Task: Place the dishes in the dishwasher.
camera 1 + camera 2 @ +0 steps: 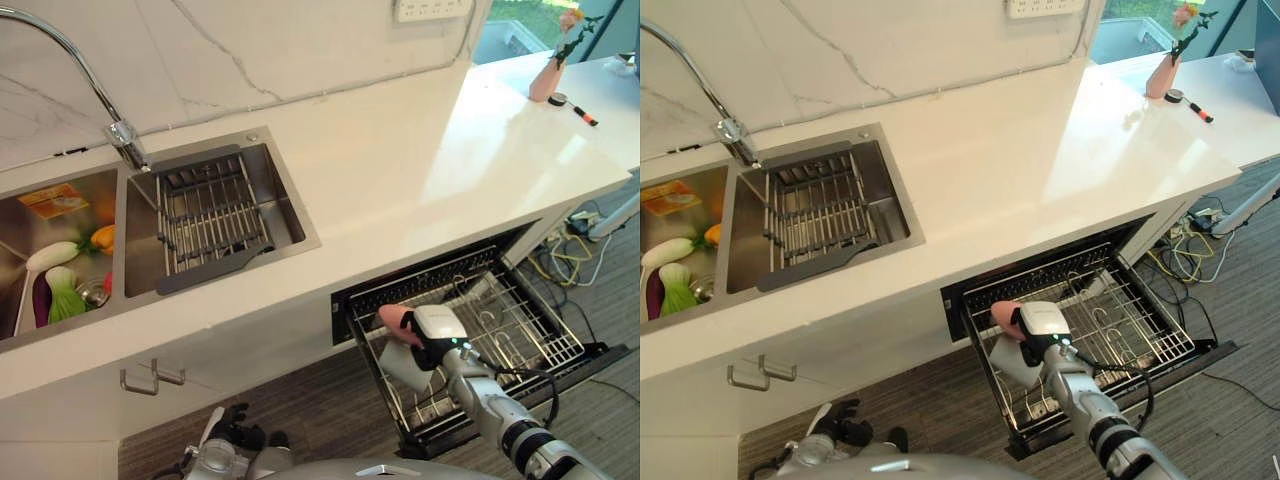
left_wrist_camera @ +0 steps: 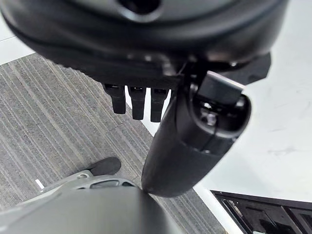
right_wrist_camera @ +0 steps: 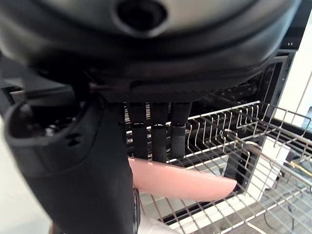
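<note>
The dishwasher rack (image 1: 520,330) is standing pulled out under the white surface (image 1: 400,170), so the pink dish (image 3: 180,180) is needing a level, slow lowering between the wires. The right hand (image 1: 432,335) is pinching that dish, fingers (image 3: 158,131) curled over it, just above the rack's back left part.

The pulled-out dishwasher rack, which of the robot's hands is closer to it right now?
Right. The right hand is over the dishwasher rack, its fingers curled round a pink dish. The left hand hangs low by the floor, left of the rack.
</note>
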`<state>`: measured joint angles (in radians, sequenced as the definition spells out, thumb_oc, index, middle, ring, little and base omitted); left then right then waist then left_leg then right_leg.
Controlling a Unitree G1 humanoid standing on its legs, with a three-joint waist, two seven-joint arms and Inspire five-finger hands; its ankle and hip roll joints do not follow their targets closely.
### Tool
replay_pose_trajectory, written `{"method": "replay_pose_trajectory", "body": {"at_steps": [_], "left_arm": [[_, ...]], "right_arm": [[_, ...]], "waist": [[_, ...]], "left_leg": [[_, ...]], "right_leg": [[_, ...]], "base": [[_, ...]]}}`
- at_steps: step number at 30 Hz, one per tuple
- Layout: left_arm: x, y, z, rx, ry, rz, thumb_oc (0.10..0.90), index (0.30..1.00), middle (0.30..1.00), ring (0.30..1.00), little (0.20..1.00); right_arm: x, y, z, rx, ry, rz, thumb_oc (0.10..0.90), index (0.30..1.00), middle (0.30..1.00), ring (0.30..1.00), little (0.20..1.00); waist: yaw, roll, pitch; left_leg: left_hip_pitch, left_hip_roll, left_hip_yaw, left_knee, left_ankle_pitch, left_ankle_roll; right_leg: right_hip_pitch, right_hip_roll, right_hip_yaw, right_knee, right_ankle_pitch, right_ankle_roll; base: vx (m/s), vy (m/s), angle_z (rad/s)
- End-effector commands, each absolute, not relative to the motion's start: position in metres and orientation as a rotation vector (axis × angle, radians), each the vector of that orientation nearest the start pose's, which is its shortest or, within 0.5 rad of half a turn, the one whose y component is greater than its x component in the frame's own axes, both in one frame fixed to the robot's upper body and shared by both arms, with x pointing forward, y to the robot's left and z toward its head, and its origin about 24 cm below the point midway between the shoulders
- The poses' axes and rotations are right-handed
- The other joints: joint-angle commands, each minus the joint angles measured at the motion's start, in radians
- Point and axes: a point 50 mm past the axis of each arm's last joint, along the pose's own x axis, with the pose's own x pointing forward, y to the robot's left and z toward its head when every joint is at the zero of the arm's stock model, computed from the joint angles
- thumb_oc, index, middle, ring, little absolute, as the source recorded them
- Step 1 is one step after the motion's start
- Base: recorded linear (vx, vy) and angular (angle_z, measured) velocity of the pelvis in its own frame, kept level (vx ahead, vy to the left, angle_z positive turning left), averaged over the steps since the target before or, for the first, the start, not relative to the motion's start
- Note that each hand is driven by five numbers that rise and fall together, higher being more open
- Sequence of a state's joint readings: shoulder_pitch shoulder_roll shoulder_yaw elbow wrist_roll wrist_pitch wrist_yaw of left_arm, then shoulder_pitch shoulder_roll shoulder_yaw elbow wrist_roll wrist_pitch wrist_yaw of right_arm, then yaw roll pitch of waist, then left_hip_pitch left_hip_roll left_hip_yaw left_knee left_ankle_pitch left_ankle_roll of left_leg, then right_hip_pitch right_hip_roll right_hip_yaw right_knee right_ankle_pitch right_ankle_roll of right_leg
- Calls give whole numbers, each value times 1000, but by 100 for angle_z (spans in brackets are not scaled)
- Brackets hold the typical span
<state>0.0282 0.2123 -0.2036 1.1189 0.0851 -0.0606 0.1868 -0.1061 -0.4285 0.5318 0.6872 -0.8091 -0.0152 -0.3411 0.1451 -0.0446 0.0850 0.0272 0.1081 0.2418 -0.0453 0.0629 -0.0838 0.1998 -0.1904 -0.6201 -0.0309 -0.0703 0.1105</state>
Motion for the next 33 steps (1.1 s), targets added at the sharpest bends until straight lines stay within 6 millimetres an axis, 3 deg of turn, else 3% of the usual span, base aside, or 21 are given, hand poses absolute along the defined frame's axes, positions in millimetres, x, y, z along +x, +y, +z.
{"method": "replay_pose_trajectory", "body": {"at_steps": [1, 3, 6, 9, 12, 15, 19, 20, 21, 22, 24, 25, 27, 29, 33], "left_arm": [[92, 202, -164, 453, 1118, -20, 800, 900, 900, 900, 900], [85, 204, -166, 440, 1161, 29, 800, 900, 900, 900, 900], [85, 210, -165, 440, 1163, 49, 800, 900, 900, 900, 900], [86, 211, -164, 440, 1158, 46, 800, 900, 900, 900, 900], [95, 211, -161, 404, 1124, 56, 800, 900, 900, 900, 900], [102, 208, -159, 370, 1095, 65, 800, 900, 900, 900, 900], [94, 207, -163, 334, 1141, 80, 800, 900, 900, 900, 900], [92, 207, -164, 325, 1152, 84, 800, 900, 900, 900, 900], [89, 207, -164, 322, 1161, 84, 800, 900, 900, 900, 900], [90, 206, -165, 322, 1161, 82, 800, 900, 900, 900, 900], [79, 201, -168, 298, 1194, 65, 800, 900, 900, 900, 900], [79, 201, -168, 299, 1194, 63, 800, 900, 900, 900, 900], [75, 197, -170, 292, 1208, 48, 800, 900, 900, 900, 900], [71, 194, -171, 290, 1228, 37, 800, 900, 900, 900, 900], [63, 193, -173, 277, 1268, 41, 800, 900, 900, 900, 900]], "right_arm": [[248, -205, -45, -1332, 155, 208, 800, 900, 900, 900, 900], [250, -208, -35, -934, 199, -39, 800, 900, 900, 900, 900], [242, -203, -23, -794, 149, -1, 800, 900, 900, 900, 900], [231, -206, -18, -771, 141, 38, 800, 900, 900, 900, 900], [226, -221, 8, -794, 45, -16, 800, 900, 900, 900, 900], [228, -242, 49, -815, -111, -185, 800, 900, 900, 900, 900], [222, -282, 81, -893, -196, -467, 800, 900, 900, 900, 900], [215, -299, 78, -941, -151, -549, 585, 578, 578, 578, 578], [208, -314, 71, -973, -87, -612, 497, 446, 446, 446, 446], [208, -314, 71, -975, -87, -614, 400, 300, 300, 300, 300], [157, -365, 19, -946, 271, -876, 400, 300, 300, 300, 300], [157, -366, 18, -945, 270, -879, 400, 300, 300, 300, 300], [131, -374, -14, -898, 464, -938, 400, 300, 300, 300, 300], [115, -373, -38, -833, 595, -964, 400, 300, 300, 300, 300], [126, -339, -65, -697, 650, -846, 400, 300, 300, 300, 300]], "waist": [[4, 12, 9], [-30, 13, 8], [-58, 13, 10], [-65, 13, 8], [-101, 9, 9], [-134, 15, 9], [-166, 25, 5], [-173, 27, 3], [-179, 29, 1], [-176, 30, 2], [-193, 38, -6], [-192, 38, -7], [-193, 42, -7], [-191, 45, -8], [-175, 54, -6]], "left_leg": [[14, 2, -17, 55, -153, 17], [28, -1, 4, 50, -152, 22], [40, 0, 19, 42, -151, 23], [47, 2, 23, 40, -153, 22], [66, 9, 44, 47, -163, 20], [79, 16, 68, 52, -172, 19], [94, 19, 108, 59, -182, 26], [100, 20, 117, 59, -184, 27], [104, 20, 122, 57, -185, 27], [105, 20, 123, 56, -185, 27], [116, 17, 121, 35, -182, 30], [116, 16, 120, 34, -181, 30], [116, 13, 113, 14, -172, 32], [114, 5, 101, -12, -162, 34], [91, -8, 75, -37, -147, 32]], "right_leg": [[-14, -38, 43, -9, 28, 58], [-27, -42, 72, 0, 31, 58], [-38, -45, 95, 8, 29, 57], [-35, -44, 99, 9, 26, 56], [-40, -38, 125, 12, 23, 56], [-50, -37, 156, 16, 23, 58], [-70, -33, 202, 22, 26, 60], [-73, -32, 210, 24, 27, 60], [-73, -31, 214, 23, 27, 60], [-72, -31, 215, 23, 28, 60], [-70, -30, 214, 20, 30, 61], [-70, -30, 213, 20, 30, 62], [-69, -30, 208, 20, 31, 63], [-70, -32, 201, 18, 32, 65], [-73, -41, 171, 13, 34, 67]], "base": [[0, 0, 0], [-3, 49, -2], [-9, 28, -38], [-1, -1, -25], [11, -2, -14], [10, 24, -42], [18, 34, -44], [13, 28, -51], [8, 17, -33], [11, 17, -12], [0, 19, -11], [0, 0, 0], [-26, 2, 6], [-43, 6, 2], [-64, 3, 10]]}}
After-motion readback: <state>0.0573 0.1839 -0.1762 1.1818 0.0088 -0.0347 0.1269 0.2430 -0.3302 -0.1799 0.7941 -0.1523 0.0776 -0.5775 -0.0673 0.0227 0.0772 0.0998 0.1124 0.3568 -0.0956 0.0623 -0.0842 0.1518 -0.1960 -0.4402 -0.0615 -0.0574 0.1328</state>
